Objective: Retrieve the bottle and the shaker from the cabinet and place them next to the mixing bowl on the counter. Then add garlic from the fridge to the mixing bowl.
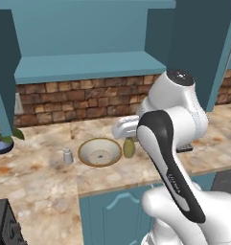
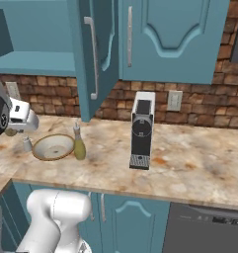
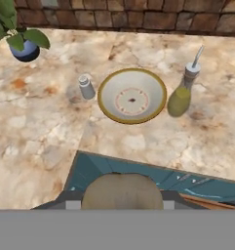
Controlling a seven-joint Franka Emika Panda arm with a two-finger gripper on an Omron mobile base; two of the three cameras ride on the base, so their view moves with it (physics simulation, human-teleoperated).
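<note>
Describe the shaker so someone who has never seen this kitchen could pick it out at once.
Start at the marble counter under the brick wall and find the cream mixing bowl with its tan rim. The shaker stands upright just beside it, opposite the olive-green bottle. It is the small grey one, far shorter than the bottle.

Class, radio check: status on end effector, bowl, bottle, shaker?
End effector shut on garlic, above counter edge. Bowl empty; bottle and shaker beside it. Path clear.
</note>
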